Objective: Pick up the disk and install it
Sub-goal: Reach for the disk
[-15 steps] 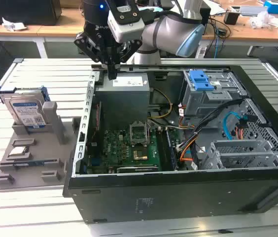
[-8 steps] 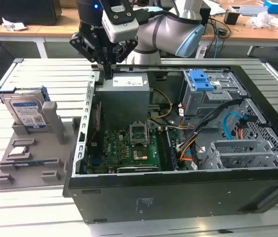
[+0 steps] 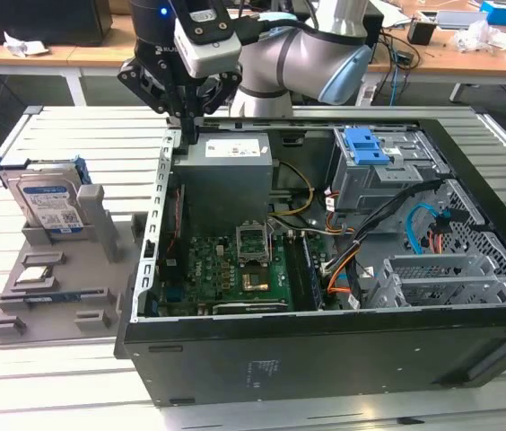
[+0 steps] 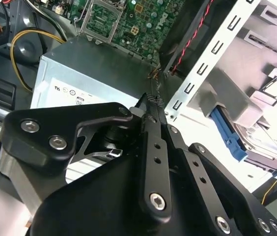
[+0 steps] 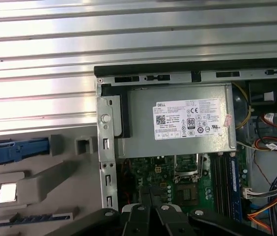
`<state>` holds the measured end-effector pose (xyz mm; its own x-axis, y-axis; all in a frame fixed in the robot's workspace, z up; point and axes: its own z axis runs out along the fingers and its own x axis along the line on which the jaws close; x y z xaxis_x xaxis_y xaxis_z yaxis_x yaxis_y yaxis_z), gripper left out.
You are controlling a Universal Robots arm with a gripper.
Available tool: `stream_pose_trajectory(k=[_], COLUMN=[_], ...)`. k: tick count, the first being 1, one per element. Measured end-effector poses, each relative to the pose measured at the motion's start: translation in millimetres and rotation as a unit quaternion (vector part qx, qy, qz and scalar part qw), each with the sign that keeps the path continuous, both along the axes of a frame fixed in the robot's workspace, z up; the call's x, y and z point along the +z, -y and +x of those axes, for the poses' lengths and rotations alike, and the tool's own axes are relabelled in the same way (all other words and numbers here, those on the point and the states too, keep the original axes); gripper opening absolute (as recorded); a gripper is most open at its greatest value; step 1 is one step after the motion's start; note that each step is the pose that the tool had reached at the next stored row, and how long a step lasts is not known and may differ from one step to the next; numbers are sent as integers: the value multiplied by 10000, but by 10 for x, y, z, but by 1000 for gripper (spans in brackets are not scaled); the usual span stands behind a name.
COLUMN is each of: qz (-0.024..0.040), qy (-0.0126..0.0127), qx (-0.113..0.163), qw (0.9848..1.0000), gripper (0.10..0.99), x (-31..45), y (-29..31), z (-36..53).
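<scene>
fingers (image 3: 187,126) pressed together, empty, over case (image 3: 325,350) rim | disk (image 3: 51,202) upright in grey holder (image 3: 114,235) on surface (image 3: 56,377), the exterior view's left, well apart | we judge it stiff, heavyish, shock-sensitive; grip blue caddy edges, not label

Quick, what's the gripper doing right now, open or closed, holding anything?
Gripper: closed, holding nothing. The disk stands apart from it in the grey holder.

Grey arm (image 3: 293,54), blue joint caps (image 3: 347,76), black silver-screwed hand (image 3: 186,126).
</scene>
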<state>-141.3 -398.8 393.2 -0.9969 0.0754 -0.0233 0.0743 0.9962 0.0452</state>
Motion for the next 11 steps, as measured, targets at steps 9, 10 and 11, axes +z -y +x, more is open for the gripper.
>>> stream_pose_trajectory(k=[9, 10, 11], qz=[0, 0, 0], qy=[0, 0, 0], qx=[1, 0, 0], qw=[10000, 10000, 10000], gripper=[106, 106, 106], x=[0, 0, 0], y=[0, 0, 0], z=[-59, -63, -72])
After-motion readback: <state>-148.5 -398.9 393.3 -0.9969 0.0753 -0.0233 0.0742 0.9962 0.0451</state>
